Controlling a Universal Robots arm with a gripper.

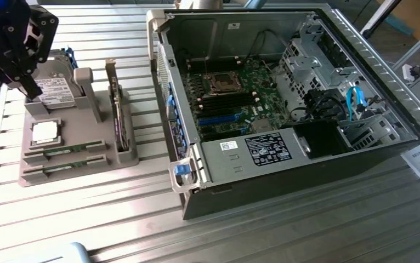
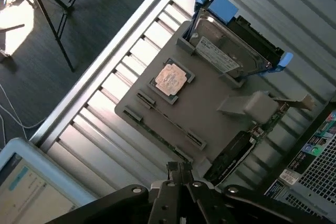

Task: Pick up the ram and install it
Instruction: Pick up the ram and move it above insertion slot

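Two thin green ram sticks lie on edge in slots at the front of a grey holder tray on the exterior view's left. In the wrist view one ram stick runs between two grey clips, and the other ram stick sits by the tray's edge. My black gripper hangs high above the tray's front part, where the sticks are. Its fingertips are together with nothing between them.
The tray also holds a silver processor chip, a hard drive and an upright card. An open computer case fills the exterior view's right; its motherboard shows black memory slots. A white device lies nearby.
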